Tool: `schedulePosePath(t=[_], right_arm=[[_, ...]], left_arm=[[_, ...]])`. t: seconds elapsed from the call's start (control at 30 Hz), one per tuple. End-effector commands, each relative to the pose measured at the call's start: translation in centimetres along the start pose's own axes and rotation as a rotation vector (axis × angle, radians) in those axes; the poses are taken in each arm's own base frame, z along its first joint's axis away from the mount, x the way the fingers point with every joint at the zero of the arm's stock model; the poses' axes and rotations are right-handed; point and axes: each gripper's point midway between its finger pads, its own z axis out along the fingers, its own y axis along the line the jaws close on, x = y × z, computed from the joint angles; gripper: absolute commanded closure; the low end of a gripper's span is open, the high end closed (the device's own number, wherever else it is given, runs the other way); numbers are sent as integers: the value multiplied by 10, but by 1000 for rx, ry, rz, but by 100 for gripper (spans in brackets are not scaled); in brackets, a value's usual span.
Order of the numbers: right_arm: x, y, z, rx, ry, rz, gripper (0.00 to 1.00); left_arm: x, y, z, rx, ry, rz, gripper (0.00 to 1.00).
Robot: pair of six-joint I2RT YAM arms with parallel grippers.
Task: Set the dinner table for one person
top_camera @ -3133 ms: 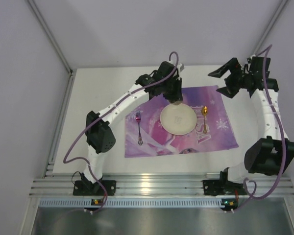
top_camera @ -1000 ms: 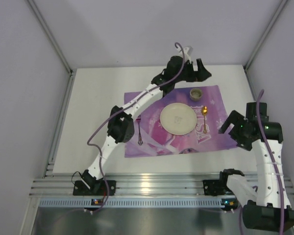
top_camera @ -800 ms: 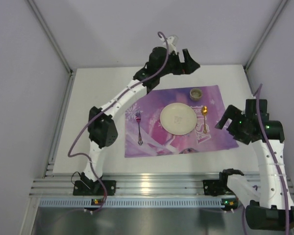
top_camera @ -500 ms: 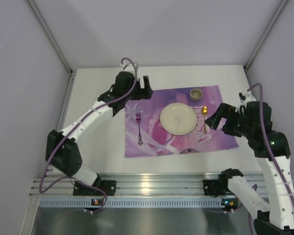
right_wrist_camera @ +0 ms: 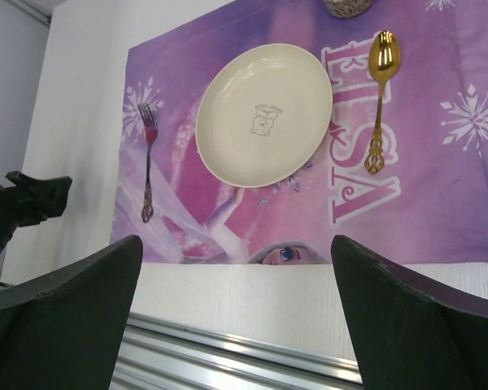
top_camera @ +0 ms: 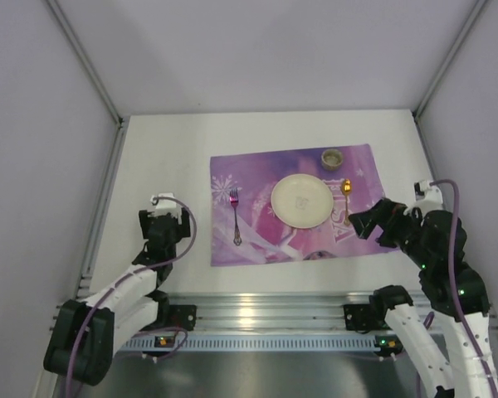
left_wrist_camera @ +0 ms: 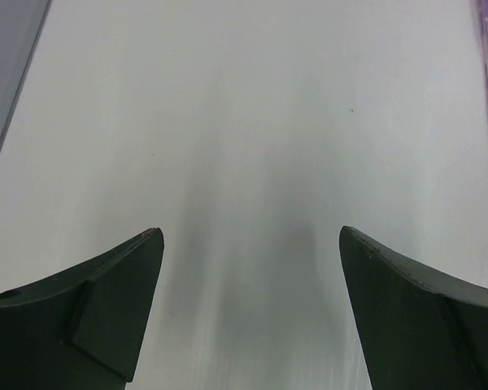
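Observation:
The dinner table [top_camera: 166, 157] is a wide white top with a purple snowflake placemat [top_camera: 257, 170] on it. On the mat lie a cream plate [top_camera: 302, 201], a pink-tinted fork [top_camera: 235, 217] to its left, a gold spoon [top_camera: 347, 201] to its right, and a small cup [top_camera: 332, 157] at the far edge. My left gripper [top_camera: 163, 215] is open over bare table left of the mat, empty [left_wrist_camera: 250, 231]. My right gripper [top_camera: 369, 217] hangs open and empty above the mat's near right corner, looking over the plate [right_wrist_camera: 264, 114], fork [right_wrist_camera: 146, 158] and spoon [right_wrist_camera: 378, 89].
Aluminium rails [top_camera: 257, 315] run along the table's near edge, in front of the mat. Grey walls with metal posts [top_camera: 87, 62] close in the left, right and far sides. The left arm lies folded low at the near left corner.
The cup now stands on the mat, let go by my left gripper. The left arm swung back from the far edge to the near left. The right arm drew in toward the mat's near right corner.

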Motion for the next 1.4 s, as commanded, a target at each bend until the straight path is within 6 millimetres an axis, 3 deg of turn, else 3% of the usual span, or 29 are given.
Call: schedulePosePath(t=[0.0, 0.2, 0.27, 0.37, 0.4, 0.43, 0.5, 0.73, 1.03, 1.13, 1.2, 1.37], right_arm=[[-19, 19, -19, -97, -120, -24, 0], [-8, 9, -31, -65, -119, -40, 0], [-1, 3, -32, -40, -98, -37, 0], [6, -4, -31, -6, -67, -39, 0], [8, -6, -30, 1, -60, -44, 0], [8, -7, -29, 8, -54, -45, 0], [11, -10, -27, 20, -43, -44, 0], [18, -16, -8, 46, -1, 7, 0], [10, -33, 18, 147, -56, 116, 0], [18, -25, 27, 102, -12, 134, 0], [28, -6, 31, 0, 48, 131, 0], [38, 17, 37, -110, 93, 53, 0]], left_arm=[[-52, -3, 14, 55, -219, -151, 6], [-62, -8, 58, 58, -219, -115, 3], [-78, -11, 70, 83, -253, -126, 4], [-66, -10, 91, 76, -223, -98, 6], [-66, 3, 95, 40, -235, -124, 6], [-58, 0, 95, 77, -214, -188, 6], [-60, 7, 95, 55, -258, -196, 6], [-59, 4, 96, 78, -244, -183, 2], [-59, 4, 96, 77, -246, -182, 2], [-60, 4, 96, 77, -248, -182, 2], [-60, 4, 96, 77, -247, -183, 2], [-60, 4, 96, 76, -247, -182, 2]])
